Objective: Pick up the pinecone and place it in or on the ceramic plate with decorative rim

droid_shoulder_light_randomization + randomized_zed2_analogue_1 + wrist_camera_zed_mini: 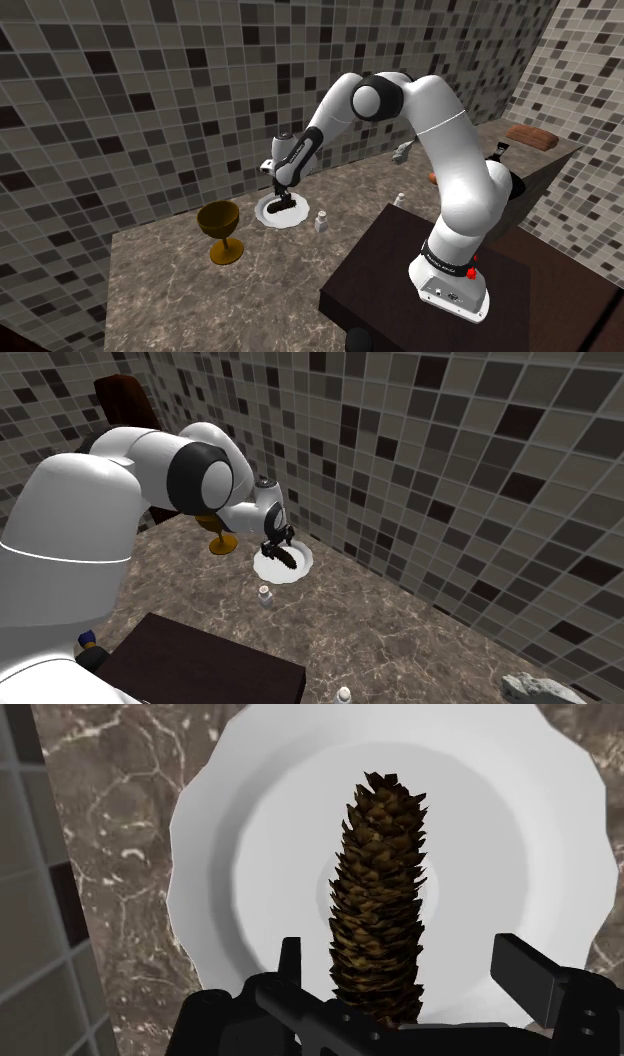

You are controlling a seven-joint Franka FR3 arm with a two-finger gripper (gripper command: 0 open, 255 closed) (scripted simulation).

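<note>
1. My gripper [403, 954] stands wide, 1 finger on each side of the pinecone [385, 884], neither touching it. I hold nothing.
2. The pinecone lies across the middle of the white plate [200, 834] with the wavy rim, directly under me.
3. I judge it light and stiff, rough enough not to slip, with brittle scales that could chip under a hard squeeze. The thick middle, taken across its length, looks the best hold.
4. On the counter [180, 290] I count 1 pinecone, 1 plate, 1 goblet [222, 228] and 2 small white bottles [321, 221].
</note>
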